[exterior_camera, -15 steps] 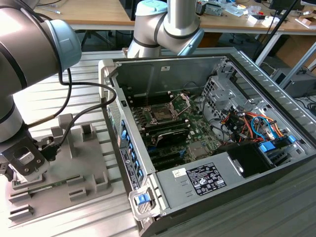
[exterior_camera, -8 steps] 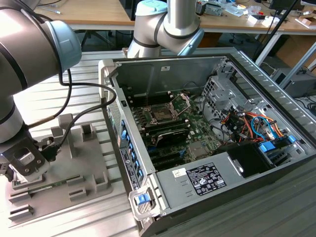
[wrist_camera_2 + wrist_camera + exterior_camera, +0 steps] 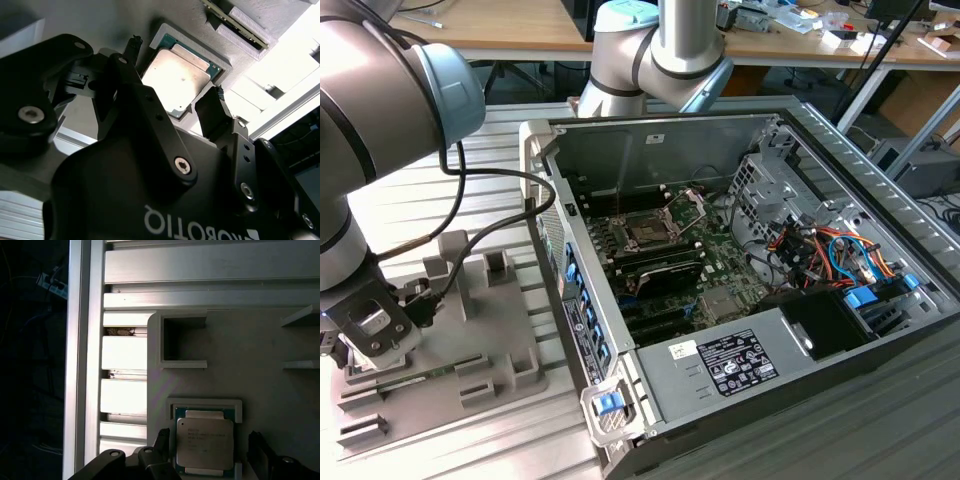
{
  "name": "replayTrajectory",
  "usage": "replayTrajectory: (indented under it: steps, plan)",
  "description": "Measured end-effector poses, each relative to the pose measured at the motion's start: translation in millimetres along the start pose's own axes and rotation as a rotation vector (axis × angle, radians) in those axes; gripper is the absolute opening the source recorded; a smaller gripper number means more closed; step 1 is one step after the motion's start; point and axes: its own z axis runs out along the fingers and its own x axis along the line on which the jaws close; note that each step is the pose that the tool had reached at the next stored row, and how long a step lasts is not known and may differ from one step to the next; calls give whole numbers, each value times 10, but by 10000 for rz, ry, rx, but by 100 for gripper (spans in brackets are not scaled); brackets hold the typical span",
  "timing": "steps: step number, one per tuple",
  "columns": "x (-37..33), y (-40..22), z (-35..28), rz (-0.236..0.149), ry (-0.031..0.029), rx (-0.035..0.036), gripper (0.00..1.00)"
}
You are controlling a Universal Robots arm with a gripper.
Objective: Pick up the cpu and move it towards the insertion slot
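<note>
Exterior view: gripper [image 3: 365, 340] hangs low over the grey fixture plate [image 3: 505, 335]. The open pc case [image 3: 620, 150] sits just beside the plate, w/ the insertion slot [image 3: 648, 232] inside it, well apart from the plate.
Second wrist view: cpu [image 3: 177, 80] lies flat in a raised nest [image 3: 172, 32] on the plate. Fingers [image 3: 212, 112] are spread either side, gaps showing, no contact.
First wrist view: nest rim hugs the cpu edges, bare plate beyond.

cpu [image 3: 205, 442]: square, silver-white top, green edge, lying flat in grey holder [image 3: 200, 403] pocket | insertion slot [image 3: 649, 232]: dark centre, silver frame, bracket raised, on motherboard [image 3: 720, 272] inside computer case [image 3: 650, 140]
</note>
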Motion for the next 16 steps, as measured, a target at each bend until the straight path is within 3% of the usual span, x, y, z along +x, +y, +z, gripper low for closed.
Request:
replayTrajectory:
  steps: [11,12,14,16]
  plan:
    - [0,0,2,0,0,0,72]
    - [0,0,2,0,0,0,71]
    - [0,0,2,0,1,1,57]
    - [0,0,3,0,1,0,55]
